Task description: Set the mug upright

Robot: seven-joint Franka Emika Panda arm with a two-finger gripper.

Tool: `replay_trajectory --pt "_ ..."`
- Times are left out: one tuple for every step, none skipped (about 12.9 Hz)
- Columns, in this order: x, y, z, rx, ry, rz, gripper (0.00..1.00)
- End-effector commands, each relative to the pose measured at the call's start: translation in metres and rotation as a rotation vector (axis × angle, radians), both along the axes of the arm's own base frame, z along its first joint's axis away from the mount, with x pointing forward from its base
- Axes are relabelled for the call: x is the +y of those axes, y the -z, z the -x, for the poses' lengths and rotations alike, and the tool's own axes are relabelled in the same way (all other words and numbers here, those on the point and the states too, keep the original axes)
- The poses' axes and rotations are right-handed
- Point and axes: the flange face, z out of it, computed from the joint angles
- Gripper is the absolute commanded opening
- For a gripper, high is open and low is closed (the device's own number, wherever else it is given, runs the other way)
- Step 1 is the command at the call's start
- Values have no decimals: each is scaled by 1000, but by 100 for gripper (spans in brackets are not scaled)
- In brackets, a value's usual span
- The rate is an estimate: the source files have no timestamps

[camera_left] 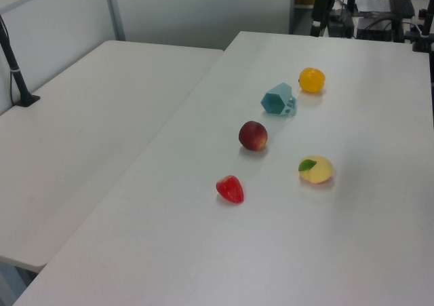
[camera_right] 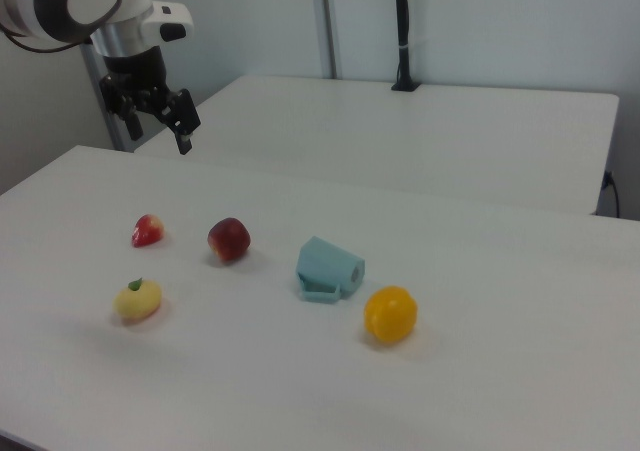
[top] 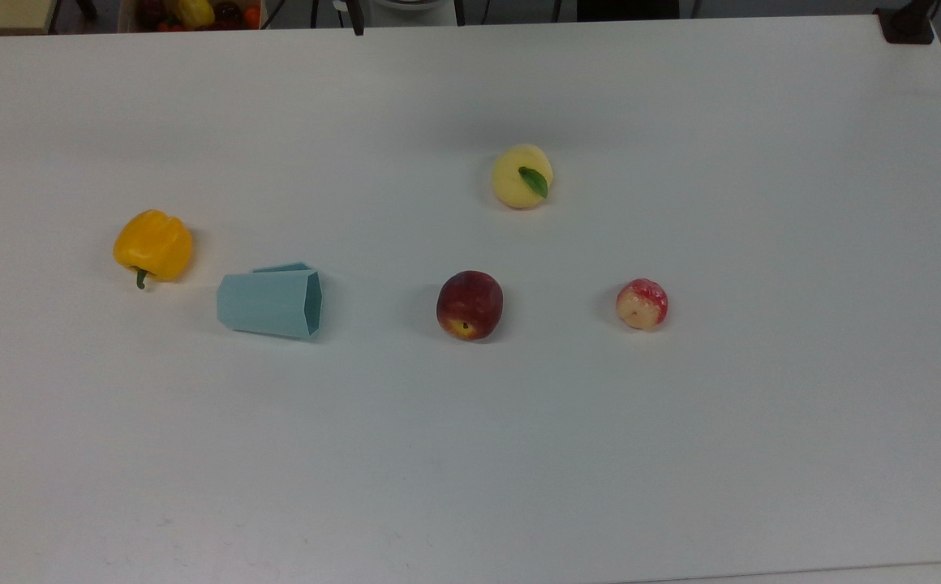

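In the top view, the mug (top: 270,303) lies on its side on the white counter (top: 470,454), its open rim toward the dark red peach (top: 470,305), with a yellow pepper (top: 153,245) just beside its base. In the left view, the mug's mouth faces the camera. In the right view, the gripper (camera_right: 159,123) hangs above the counter's far edge, well apart from the mug, fingers (camera_right: 186,131) spread apart and holding nothing.

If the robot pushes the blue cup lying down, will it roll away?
Probably not far. The mug lies on its side, and its flat facets should resist rolling. Its handle rests near the table, likely blocking it. Being tapered, it would curve rather than roll straight.
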Motion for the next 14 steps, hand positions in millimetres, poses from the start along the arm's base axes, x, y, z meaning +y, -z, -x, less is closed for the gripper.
replay_trajectory --pt "1 -5 8 -16 -13 8 100" --pt "1 -5 8 -16 -13 8 100" --pt "1 -5 8 -18 -13 7 100" --pt "1 -5 8 -18 -13 7 100" --pt "0 -5 8 -18 -11 7 100" --pt "1 -5 8 -18 -13 7 100" --pt "0 -5 8 -16 -10 7 100" --pt "0 -5 8 -18 -10 7 100" --pt "-1 -5 8 -18 -8 7 100" --pt "0 -5 8 -18 -10 7 100" --pt "0 -5 8 -18 -10 7 100" --pt "-1 -5 8 -18 -10 7 100" --pt "-2 -6 9 -14 -10 8 100" --pt "-2 -7 9 -12 -12 8 100"
